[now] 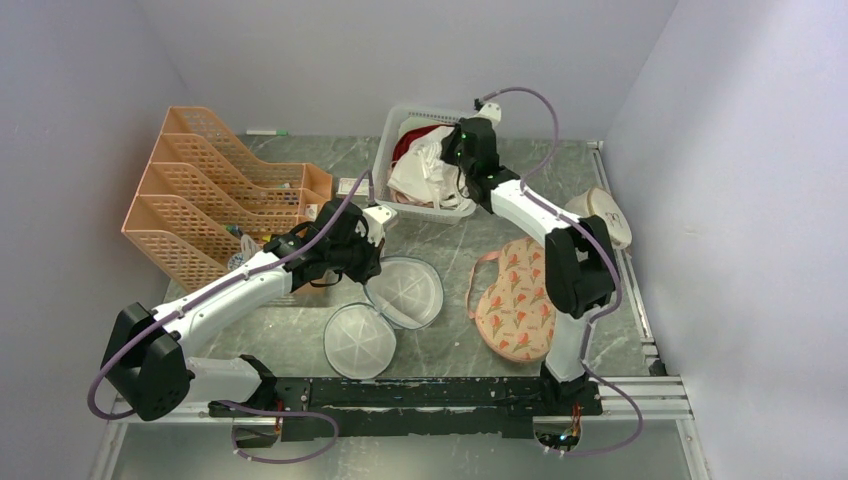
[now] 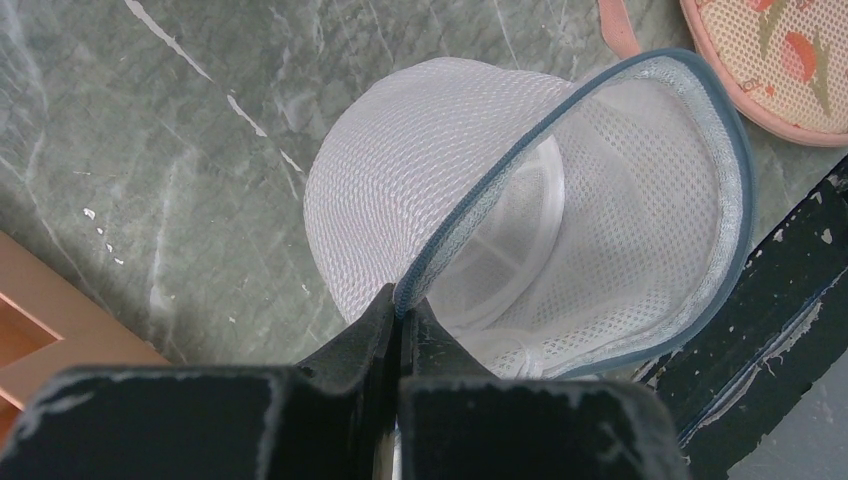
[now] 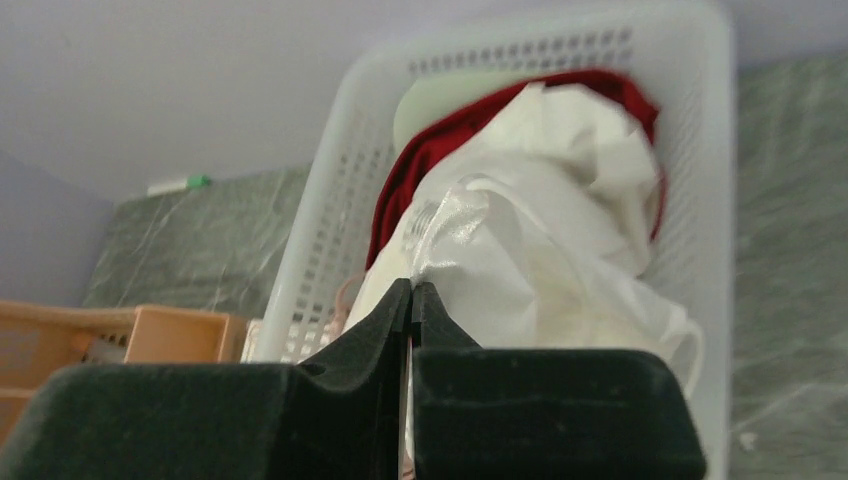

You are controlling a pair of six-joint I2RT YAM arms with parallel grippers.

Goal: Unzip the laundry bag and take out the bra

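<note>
The laundry bag (image 1: 405,290) lies unzipped on the table, its two round white mesh halves spread apart. In the left wrist view its dark blue-grey zipper rim (image 2: 500,170) curves over the open mesh inside. My left gripper (image 2: 398,300) is shut on that rim at the bag's far-left edge (image 1: 368,262). The white bra (image 3: 540,230) lies piled in the white basket (image 1: 393,150). My right gripper (image 3: 412,285) is shut, with a fold of the bra's white fabric pinched at its tips, and it hangs over the basket (image 1: 455,150).
A dark red garment (image 3: 430,150) lies under the bra in the basket. Orange file racks (image 1: 215,190) stand at the back left. A floral peach pouch (image 1: 515,300) lies right of the bag. A beige object (image 1: 605,215) sits at the right edge. The arms' black base rail (image 1: 440,392) runs along the near edge.
</note>
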